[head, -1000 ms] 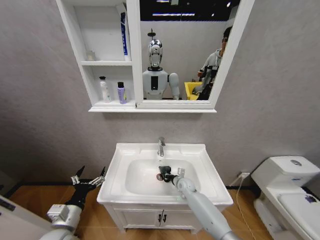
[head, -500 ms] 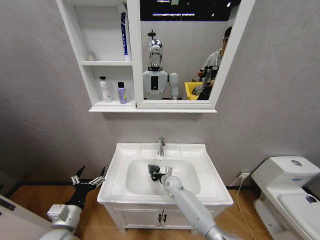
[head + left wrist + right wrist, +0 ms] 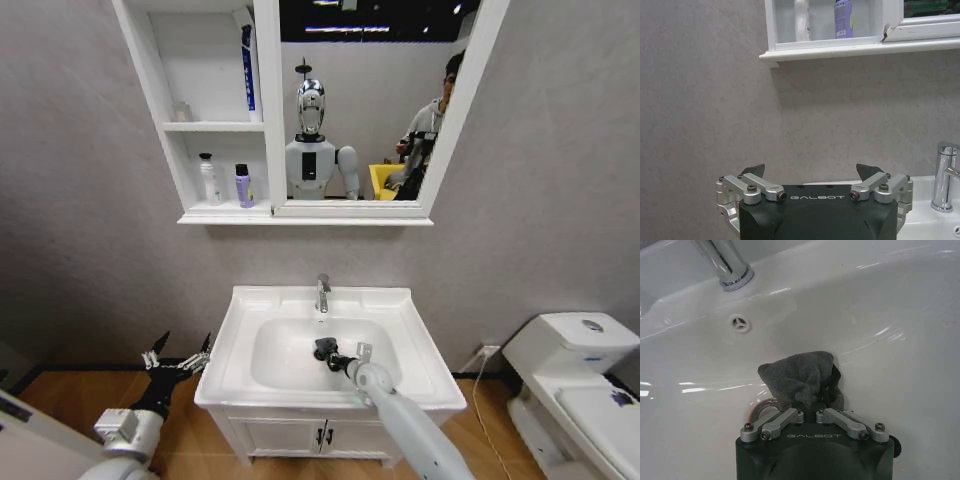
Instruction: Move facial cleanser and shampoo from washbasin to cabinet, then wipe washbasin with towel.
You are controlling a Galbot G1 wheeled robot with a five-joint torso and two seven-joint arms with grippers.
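My right gripper (image 3: 325,349) is down in the bowl of the white washbasin (image 3: 232,345), shut on the bunched dark grey towel (image 3: 321,346). In the right wrist view the towel (image 3: 800,376) presses on the bowl's wall just past the drain ring (image 3: 761,407), below the chrome tap (image 3: 724,262). A white bottle (image 3: 209,180) and a purple bottle (image 3: 242,186), the facial cleanser and shampoo, stand on the lowest shelf of the cabinet (image 3: 215,127). My left gripper (image 3: 178,358) hangs open, parked left of the washbasin.
A white toilet (image 3: 575,368) stands at the right. Under the basin is a low vanity (image 3: 320,435) with black handles. A blue tube (image 3: 247,68) leans on the cabinet's upper shelf. The mirror (image 3: 365,100) reflects the robot and a person.
My right gripper swept the towel to the left across the bowl, then back to the right toward the drain. The left arm has not moved.
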